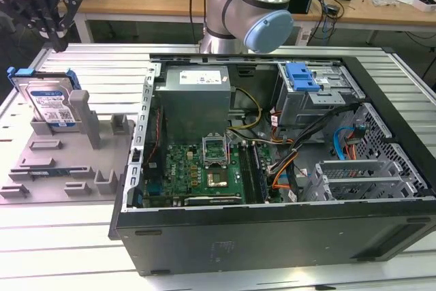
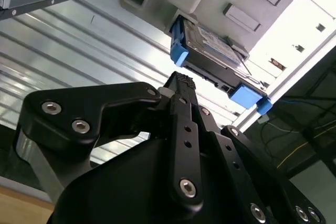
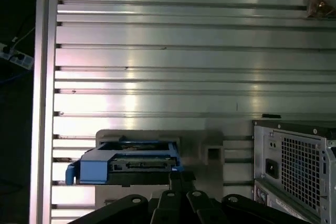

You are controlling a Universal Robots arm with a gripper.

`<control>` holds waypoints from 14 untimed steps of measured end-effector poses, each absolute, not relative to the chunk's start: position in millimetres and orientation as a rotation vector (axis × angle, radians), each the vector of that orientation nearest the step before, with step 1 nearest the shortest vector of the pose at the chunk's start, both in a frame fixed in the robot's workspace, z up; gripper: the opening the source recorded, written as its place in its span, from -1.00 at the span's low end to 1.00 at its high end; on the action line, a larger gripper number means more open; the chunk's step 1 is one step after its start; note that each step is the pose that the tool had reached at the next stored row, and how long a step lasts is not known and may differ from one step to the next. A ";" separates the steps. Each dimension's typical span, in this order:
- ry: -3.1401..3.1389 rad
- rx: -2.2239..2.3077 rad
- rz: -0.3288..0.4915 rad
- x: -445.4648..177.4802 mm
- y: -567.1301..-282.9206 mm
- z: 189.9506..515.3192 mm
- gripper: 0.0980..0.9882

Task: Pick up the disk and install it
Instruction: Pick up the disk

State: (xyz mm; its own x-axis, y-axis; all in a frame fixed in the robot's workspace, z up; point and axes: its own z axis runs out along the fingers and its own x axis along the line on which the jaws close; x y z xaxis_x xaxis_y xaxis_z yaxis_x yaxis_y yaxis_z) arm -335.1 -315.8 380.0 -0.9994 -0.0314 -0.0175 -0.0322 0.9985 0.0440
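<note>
We log approach step, pick-up not yet made: black gripper (image 1: 57, 40) hangs near but clear of silver hard disk in blue plastic carrier (image 1: 51, 100), upright in grey plastic fixture (image 1: 61, 161); jaws look closed, empty, so a grasp needs them opened first, we reckon.

Harsh glare across ribbed table (image 3: 157, 77)

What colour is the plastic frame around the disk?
Bright blue; the frame around the disk shows best in the exterior view.
</note>
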 end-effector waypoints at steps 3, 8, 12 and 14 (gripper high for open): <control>3.136 -0.168 0.069 -335.2 -315.8 380.0 -0.98; 3.122 -0.380 0.069 -335.2 -315.8 380.1 -0.98; 3.101 -0.539 0.069 -335.1 -315.8 380.1 -0.98; 3.089 -0.610 0.069 -335.1 -315.8 380.1 -0.98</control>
